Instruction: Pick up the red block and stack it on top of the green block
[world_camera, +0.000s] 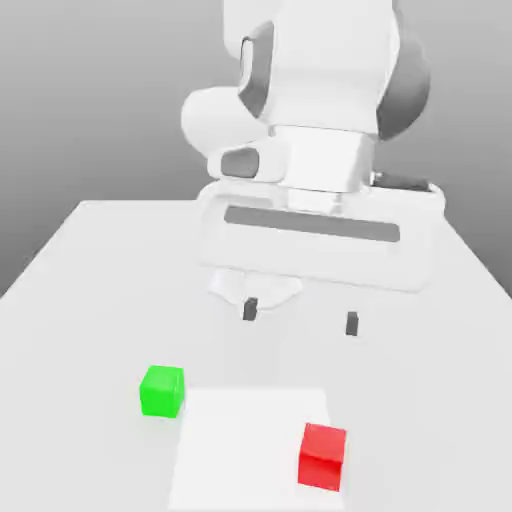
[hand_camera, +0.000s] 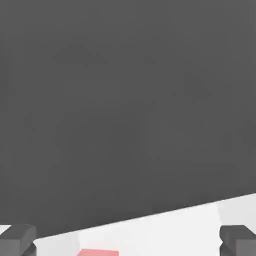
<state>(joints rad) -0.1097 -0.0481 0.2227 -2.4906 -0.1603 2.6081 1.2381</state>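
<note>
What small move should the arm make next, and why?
Probably bring the gripper back toward the robot's base and down over the red block. Its jaws stand open and empty, above the table and nearer the camera than the block, which sits apart from the green block, so nothing is grasped yet.

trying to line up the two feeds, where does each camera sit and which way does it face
Exterior view: off the arm, facing the robot across the white table; the arm and open claw hang above the green block and red block.
Hand view: on the hand, looking past both fingertips at the table edge and dark backdrop.
Shared: the red block, table and fingertips.
</note>
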